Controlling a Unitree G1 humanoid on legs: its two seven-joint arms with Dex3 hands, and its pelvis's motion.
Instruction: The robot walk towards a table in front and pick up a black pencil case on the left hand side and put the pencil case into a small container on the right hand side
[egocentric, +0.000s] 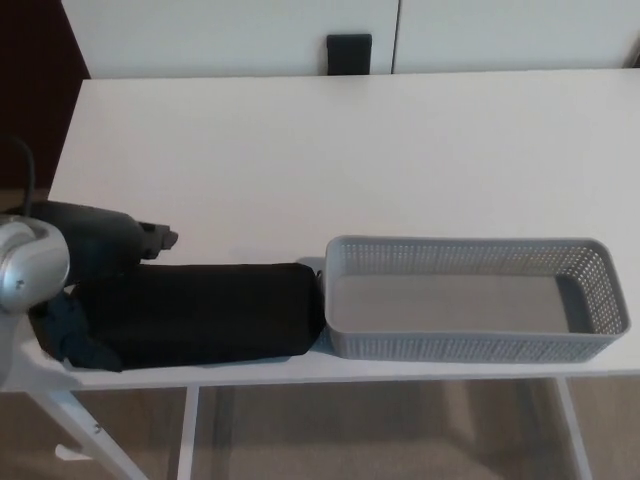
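Case (200, 315) lies flat along the near edge of the table (350, 150), on the left, its long side running left to right. Its right end sits just beside the left wall of the basket (470, 297), touching it or nearly so; which, I cannot tell. One left hand (95, 285) is at the case's left end: a thick dark finger (120, 237) reaches along the far side of the case, just behind its top edge, and another dark part (75, 335) wraps the near left corner, so the hand brackets that end of the case. It is open and does not squeeze the case; whether it rests against it cannot be made out, since black hand and black case blur together there. A silver wrist (30, 270) is cut off by the left border. No right hand shows. The basket is grey, perforated, with nothing in it, and stands on the right near the front edge. A small black object (349, 52) behind the far edge is only partly visible. Count: one case, one basket, one hand.
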